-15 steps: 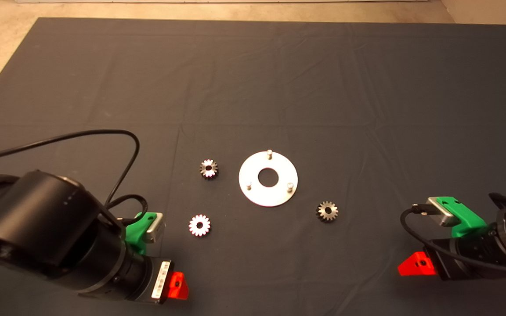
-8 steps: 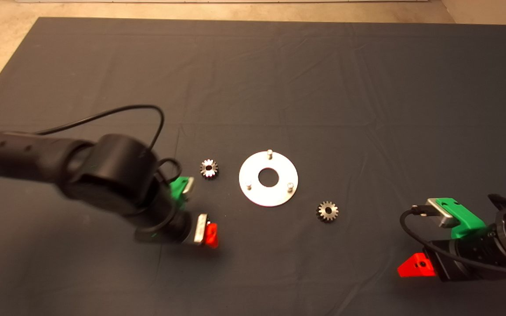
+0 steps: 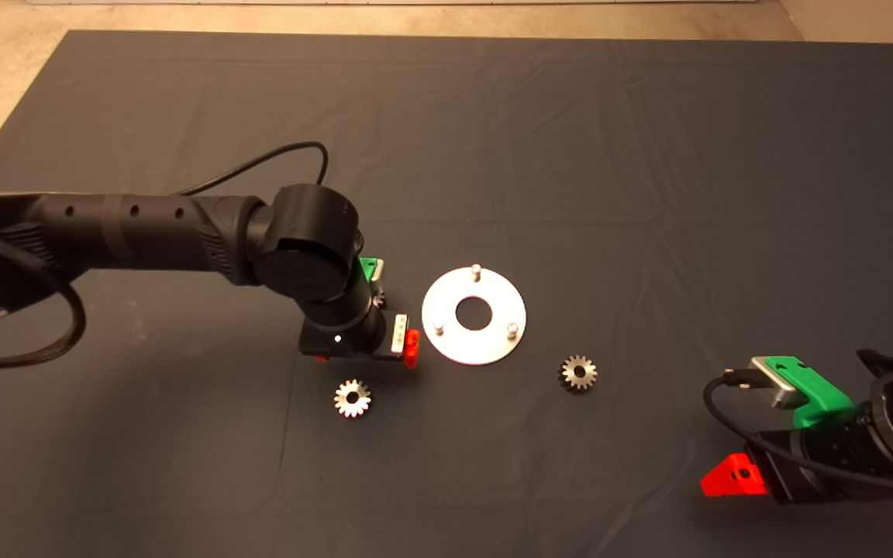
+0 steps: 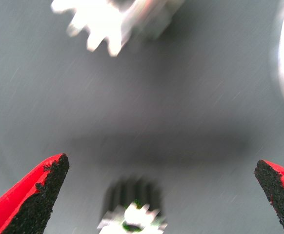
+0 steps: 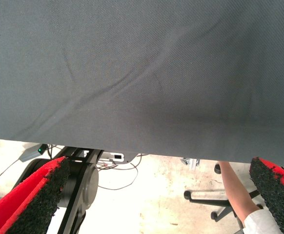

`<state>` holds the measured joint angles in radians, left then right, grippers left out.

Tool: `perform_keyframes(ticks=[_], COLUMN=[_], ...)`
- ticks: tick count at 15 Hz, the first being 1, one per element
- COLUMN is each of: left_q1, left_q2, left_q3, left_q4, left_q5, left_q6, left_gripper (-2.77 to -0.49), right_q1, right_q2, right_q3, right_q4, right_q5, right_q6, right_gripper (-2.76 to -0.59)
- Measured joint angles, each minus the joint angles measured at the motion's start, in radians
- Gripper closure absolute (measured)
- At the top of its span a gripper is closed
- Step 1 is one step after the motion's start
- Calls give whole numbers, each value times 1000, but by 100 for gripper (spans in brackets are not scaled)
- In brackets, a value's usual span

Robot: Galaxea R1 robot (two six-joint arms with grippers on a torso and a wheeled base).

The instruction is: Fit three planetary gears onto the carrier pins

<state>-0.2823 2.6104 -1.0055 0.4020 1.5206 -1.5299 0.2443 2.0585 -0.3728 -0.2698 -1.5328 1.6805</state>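
With all three planetary gears (image 3: 353,398) lying loose around the disc (image 3: 446,350), its carrier pins (image 3: 476,270) bare, the left gripper (image 4: 159,195) hovers wide-open, empty, over one gear beside it; next, descend and pinch. The right gripper (image 3: 733,474) waits, fingers spread.

Three gears (image 3: 353,397) on one mat (image 3: 570,139), one partly hidden under the left arm, one disc (image 3: 474,315) with three pins (image 3: 476,270), two grippers, left (image 3: 409,347) and right (image 3: 735,475)
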Motion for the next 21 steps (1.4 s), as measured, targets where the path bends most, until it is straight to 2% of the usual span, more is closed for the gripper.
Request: perform_keyframes(ticks=[7,12,14,16,21], left_q1=[-1,-10,-22,-48,-68], left_q2=[31,42,42,38,38], left_q3=[-173,-217,-231,-247,-248], left_q4=[7,-19,-18,-9,-40], left_q5=[1,-4,-4,-1,-1], left_q6=[110,165,167,167,167], left_gripper=[-276,-276,-276,-276,-267], right_q1=[-25,-31,-31,-32,-34], right_q2=[4,5,5,5,5], right_q3=[0,0,0,0,0], right_q4=[-7,-8,-8,-8,-8], right_q5=[0,0,0,0,0], right_q6=[0,0,0,0,0], right_gripper=[-275,-275,-275,-275,-275])
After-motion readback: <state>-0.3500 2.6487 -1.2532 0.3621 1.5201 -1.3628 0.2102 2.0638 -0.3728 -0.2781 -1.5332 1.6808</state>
